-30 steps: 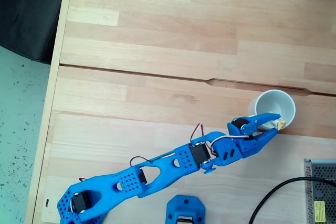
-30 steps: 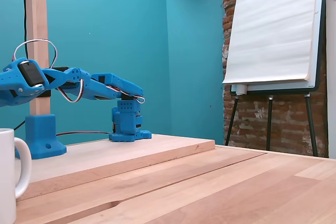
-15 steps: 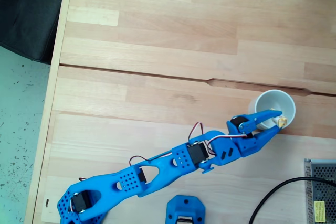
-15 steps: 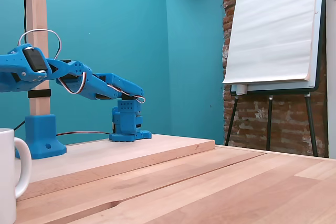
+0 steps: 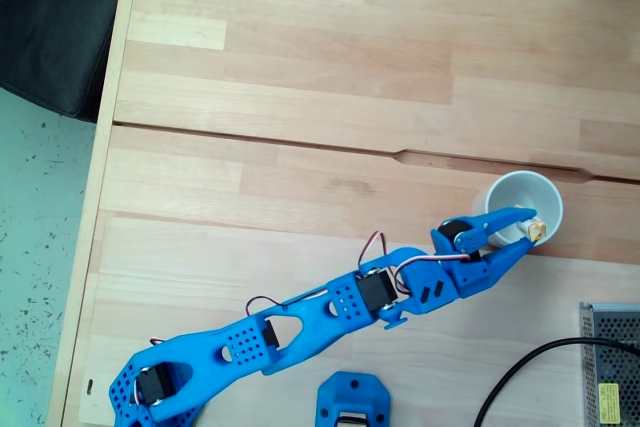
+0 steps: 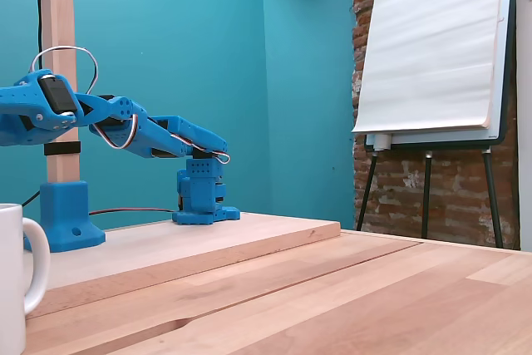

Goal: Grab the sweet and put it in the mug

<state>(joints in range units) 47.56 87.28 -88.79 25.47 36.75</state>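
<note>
At lower right of a fixed view, the gripper (image 5: 531,231) pinched the sweet (image 5: 537,230) over the mug (image 5: 524,190) rim. Another fixed view showed the mug (image 6: 18,276) at lower left, under the arm (image 6: 108,126).

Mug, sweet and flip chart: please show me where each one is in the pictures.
mug (image 5: 545,194): fixed view from above, on the bare white rim.
sweet (image 5: 537,231): fixed view from above, on its yellow end between the gripper fingertips.
flip chart (image 6: 432,39): fixed side view, on the white paper sheet.
</note>
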